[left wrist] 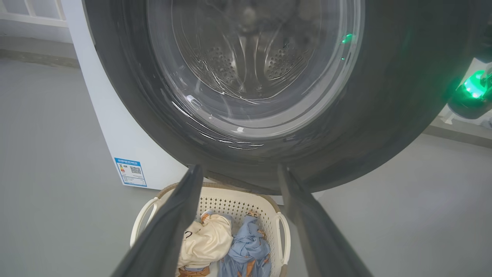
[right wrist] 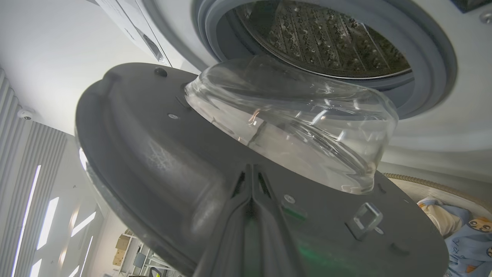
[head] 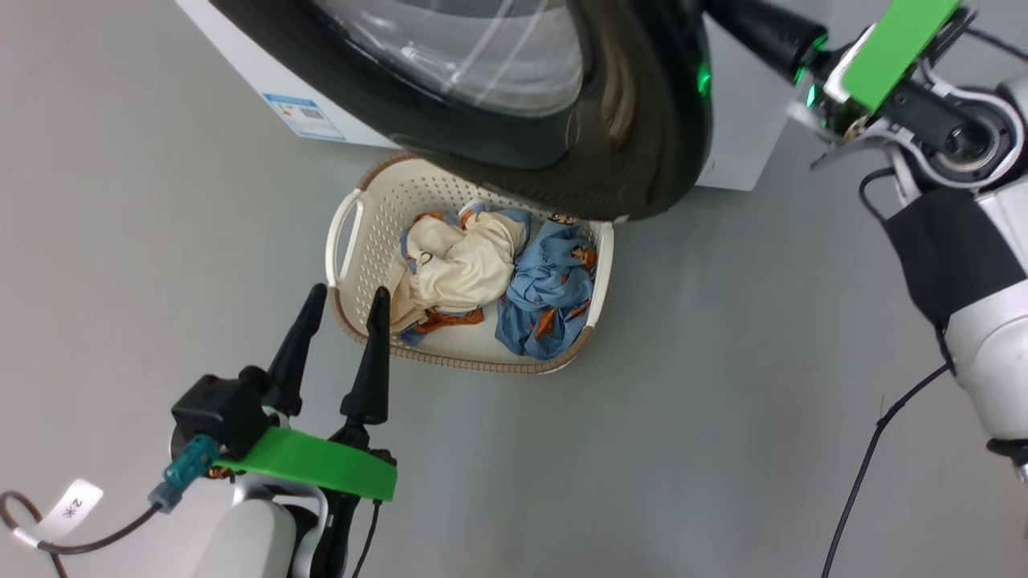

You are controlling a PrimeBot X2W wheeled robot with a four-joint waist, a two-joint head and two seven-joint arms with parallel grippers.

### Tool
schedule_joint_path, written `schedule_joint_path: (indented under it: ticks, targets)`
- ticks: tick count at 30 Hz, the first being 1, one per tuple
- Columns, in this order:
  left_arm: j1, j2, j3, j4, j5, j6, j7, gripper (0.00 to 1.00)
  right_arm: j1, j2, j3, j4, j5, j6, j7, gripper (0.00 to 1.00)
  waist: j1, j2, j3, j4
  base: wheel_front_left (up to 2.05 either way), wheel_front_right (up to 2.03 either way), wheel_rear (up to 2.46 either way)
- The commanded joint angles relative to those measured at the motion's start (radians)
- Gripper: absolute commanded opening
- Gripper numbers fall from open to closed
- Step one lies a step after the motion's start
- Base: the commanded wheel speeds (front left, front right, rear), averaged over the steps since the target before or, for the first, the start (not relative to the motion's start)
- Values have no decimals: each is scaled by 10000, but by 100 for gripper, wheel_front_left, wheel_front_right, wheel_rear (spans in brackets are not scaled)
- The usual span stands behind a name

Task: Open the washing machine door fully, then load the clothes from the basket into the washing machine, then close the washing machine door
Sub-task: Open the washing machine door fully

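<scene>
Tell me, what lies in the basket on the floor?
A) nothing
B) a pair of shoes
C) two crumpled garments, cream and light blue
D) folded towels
C: the basket holds a cream garment beside a light blue garment, both crumpled.

A smooth grey floor (head: 723, 417) spreads underfoot, softly lit. Pale ribbed wall panels (right wrist: 38, 154) carry bright strips of light (right wrist: 25, 219), and shelves (right wrist: 132, 252) holding cardboard boxes stand far off.
</scene>
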State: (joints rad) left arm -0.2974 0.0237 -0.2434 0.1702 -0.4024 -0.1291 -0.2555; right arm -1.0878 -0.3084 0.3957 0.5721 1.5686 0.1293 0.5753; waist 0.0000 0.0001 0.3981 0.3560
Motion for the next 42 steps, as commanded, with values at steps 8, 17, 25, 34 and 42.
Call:
schedule_joint_path:
  ticks: [8, 17, 25, 34, 42]
  targets:
    - [468, 265, 563, -189, 204, -15, -63, 100, 1020, 576, 601, -544, 58, 14, 524, 0, 0, -1, -687, -236, 0, 0, 0]
    - [895, 265, 742, -212, 286, -15, -63, 100, 2068, 1009, 1164, -1151, 136, 14, 925, 0, 0, -1, -1324, -163, 0, 0, 0]
    - [1229, 265, 847, -219, 373, -15, -63, 100, 2760, 1344, 1426, -1494, 215, 14, 1054, 0, 0, -1, -1739, -15, 0, 0, 0]
    - [1385, 265, 879, -204, 465, -15, -63, 100, 3360, 1839, 1848, -1818, 258, 14, 1371, 0, 0, -1, -2073, 213, 0, 0, 0]
    - [1474, 270, 869, -181, 535, -15, -63, 100, 3644, 2017, 1900, -1821, 243, 14, 1370, 0, 0, -1, -2270, 258, 0, 0, 0]
